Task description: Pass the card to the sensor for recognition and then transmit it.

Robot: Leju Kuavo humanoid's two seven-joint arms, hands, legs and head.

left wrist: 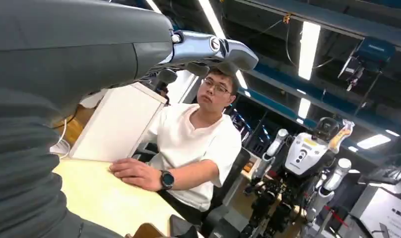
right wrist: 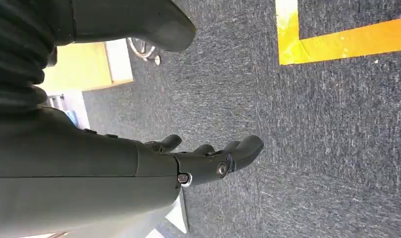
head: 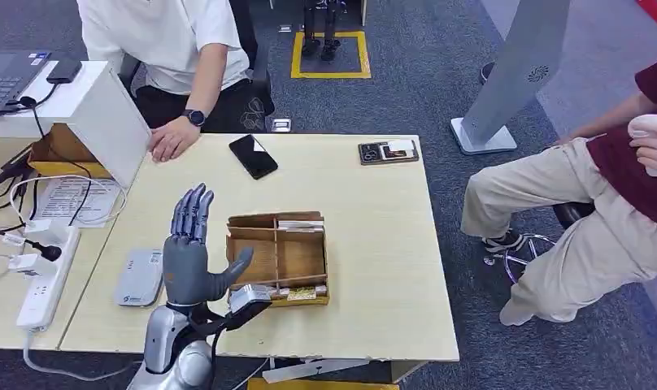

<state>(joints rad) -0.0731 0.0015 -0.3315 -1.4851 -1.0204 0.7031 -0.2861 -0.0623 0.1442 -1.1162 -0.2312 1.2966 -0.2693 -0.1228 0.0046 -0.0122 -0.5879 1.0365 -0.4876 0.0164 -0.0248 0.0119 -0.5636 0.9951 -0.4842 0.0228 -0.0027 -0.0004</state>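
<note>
My left hand (head: 191, 252) is raised over the table's near left part, fingers stretched up and apart, thumb out toward the wooden compartment box (head: 309, 260). It holds nothing. Cards lie in the box, along its far slot (head: 299, 225) and its near slot (head: 299, 293). A flat grey-white sensor pad (head: 140, 277) lies on the table just left of that hand. In the left wrist view the fingers (left wrist: 208, 49) reach out bare toward a seated person. My right hand (right wrist: 208, 158) hangs over blue-grey carpet, fingers loosely extended and empty.
A person in a white shirt (head: 167, 36) sits across the table, one hand (head: 172, 138) on it. A black phone (head: 253, 155) and a small dark device (head: 388, 151) lie at the far side. A seated person (head: 585, 195) is at the right. A power strip (head: 45, 276) and a white box (head: 106, 114) are at the left.
</note>
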